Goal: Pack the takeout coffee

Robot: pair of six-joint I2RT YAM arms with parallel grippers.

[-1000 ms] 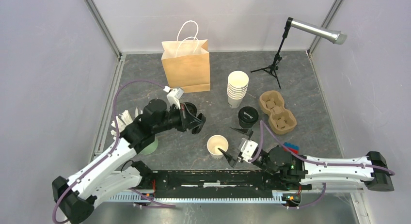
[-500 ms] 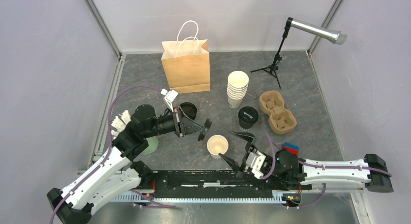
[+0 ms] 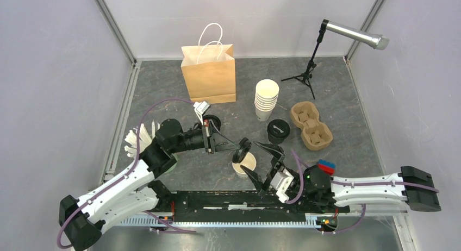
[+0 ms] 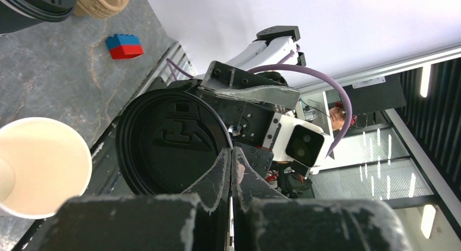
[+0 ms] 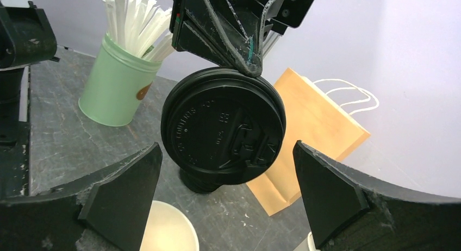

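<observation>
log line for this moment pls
left gripper: shut on black lid | right gripper: open, facing lid | open cup: lidless, beneath lid

the lid (image 5: pixel 223 123) is black plastic, smooth with a dull sheen and raised lettering. the open cup (image 3: pixel 247 164) is matt cream paper. the left gripper (image 4: pixel 231 153) is black plastic, scuffed and chipped pale. the bag (image 3: pixel 209 77) is matt brown kraft paper, the cup carrier (image 3: pixel 311 126) rough moulded pulp, the table (image 3: pixel 348 110) mottled grey, stone-like.

Bright even light, faint soft shadows
</observation>
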